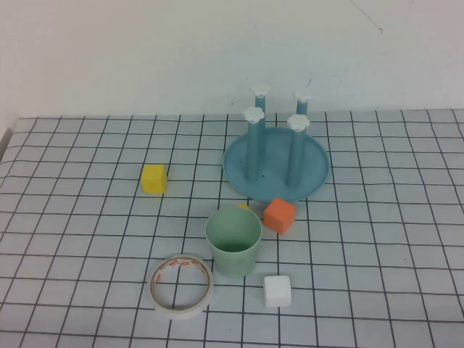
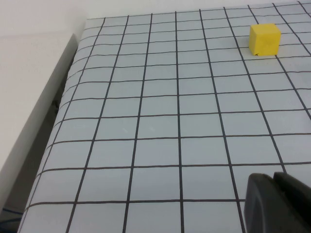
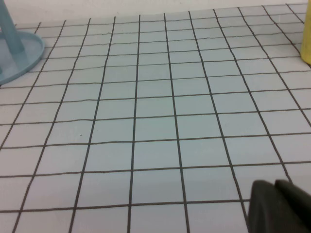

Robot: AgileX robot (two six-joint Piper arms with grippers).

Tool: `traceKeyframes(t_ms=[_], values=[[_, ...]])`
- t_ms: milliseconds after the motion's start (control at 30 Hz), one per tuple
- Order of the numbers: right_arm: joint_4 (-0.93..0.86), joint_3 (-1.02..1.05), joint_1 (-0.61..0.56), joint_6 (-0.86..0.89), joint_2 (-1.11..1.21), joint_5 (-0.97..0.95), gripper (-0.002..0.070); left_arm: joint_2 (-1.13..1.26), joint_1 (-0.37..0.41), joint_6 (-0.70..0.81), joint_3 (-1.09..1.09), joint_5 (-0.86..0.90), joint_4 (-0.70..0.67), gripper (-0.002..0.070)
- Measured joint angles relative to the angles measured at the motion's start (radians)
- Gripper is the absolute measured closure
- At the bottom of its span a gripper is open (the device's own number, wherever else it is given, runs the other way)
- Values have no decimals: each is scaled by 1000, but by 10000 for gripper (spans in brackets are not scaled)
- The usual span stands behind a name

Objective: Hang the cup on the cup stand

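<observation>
1. Cup (image 1: pixel 233 241): pale mint-green tumbler, upright, mouth up, on the checked table (image 1: pixel 87 217) near the front, between the tape roll (image 1: pixel 181 286) and the white block (image 1: pixel 277 291). An orange block (image 1: pixel 280 215) sits just beside it on the stand side.
2. Cup stand (image 1: pixel 275 163): blue dish base, 4 upright posts with white flower caps, behind the cup and apart from it; nothing hangs on it.
3. Yellow block (image 1: pixel 154 178): well to the left, clear of the work.
4. My left gripper (image 2: pixel 277 204): parked low over bare grid at my left, jaws clenched on nothing.
5. My right gripper (image 3: pixel 279 206): parked low over bare grid, stand rim off to one side, jaws clenched on nothing.
6. Step in hand, as I judge it: reach for the cup. I should spread the jaws first, come down over 1 wall of the rim, and avoid nudging the orange block.
7. Later, I must invert the cup and lower it straight over 1 post.
</observation>
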Motion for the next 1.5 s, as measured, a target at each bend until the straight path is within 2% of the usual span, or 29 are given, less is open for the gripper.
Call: traceKeyframes(t_ms=[967,1067,1233,1333,1367,1400,1500], values=[[0,0,0,16,0,0,678,0,0,0,0,-4,-19,678],[9,0,0,16,0,0,678,0,0,-27,2,-34,-181,678],[147,0,0,16,0,-2,678,0,0,-105,2,-126,-674,678],[350,2,0,16,0,-2,678,0,0,-121,2,-160,-902,678],[424,4,0,16,0,-2,678,0,0,-125,2,-174,-939,678],[639,11,0,17,0,-2,678,0,0,-127,2,-209,-974,678],[868,10,0,17,0,-2,678,0,0,-127,2,-234,-996,678]])
